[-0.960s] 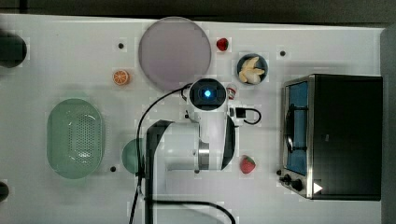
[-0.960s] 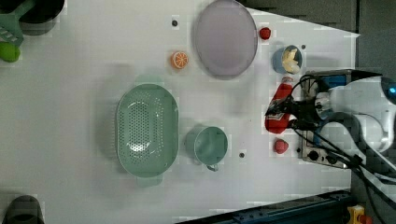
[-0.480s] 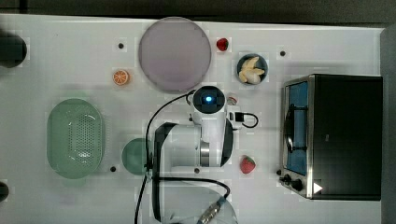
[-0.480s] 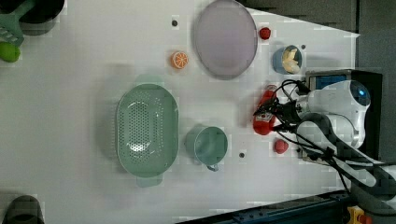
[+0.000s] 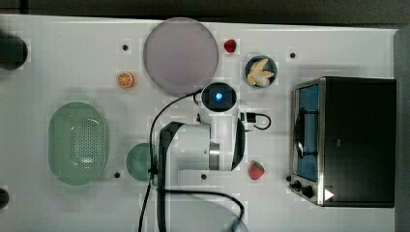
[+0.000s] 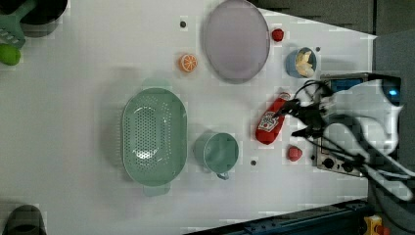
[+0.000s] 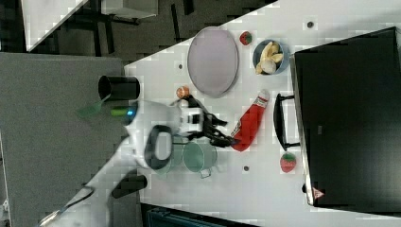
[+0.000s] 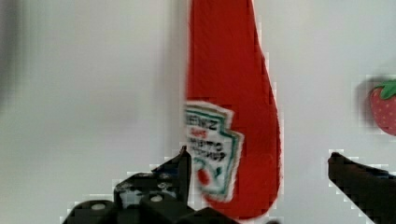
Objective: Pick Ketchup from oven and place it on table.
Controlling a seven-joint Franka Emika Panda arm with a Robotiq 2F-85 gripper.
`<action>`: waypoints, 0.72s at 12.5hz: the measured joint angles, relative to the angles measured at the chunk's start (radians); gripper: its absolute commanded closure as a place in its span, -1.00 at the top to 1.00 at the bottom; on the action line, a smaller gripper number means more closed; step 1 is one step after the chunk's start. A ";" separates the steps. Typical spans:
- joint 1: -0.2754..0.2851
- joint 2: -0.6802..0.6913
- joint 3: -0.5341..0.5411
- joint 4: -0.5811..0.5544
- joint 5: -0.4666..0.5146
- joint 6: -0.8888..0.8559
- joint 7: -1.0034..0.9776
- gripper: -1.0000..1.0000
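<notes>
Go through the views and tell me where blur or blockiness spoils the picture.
Wrist view: the red ketchup bottle is soft-edged, its label print barely legible; the black gripper fingers are blocky. Left view: the white robot arm is smeared and ghostly. Right view: the arm is likewise blurred. Top view: block artefacts ring the holes in the white table.

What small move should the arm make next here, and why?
Probably lift straight up and away. The Ketchup lies on its side on the table, outside the oven, and the gripper stands open around its base with a gap on the right side, so the placing looks done.
</notes>
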 measured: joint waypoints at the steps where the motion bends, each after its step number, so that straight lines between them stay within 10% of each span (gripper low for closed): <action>1: -0.001 -0.051 -0.008 0.037 0.001 -0.068 0.000 1.00; 9: -0.015 -0.373 -0.043 0.566 0.005 -0.442 0.001 1.00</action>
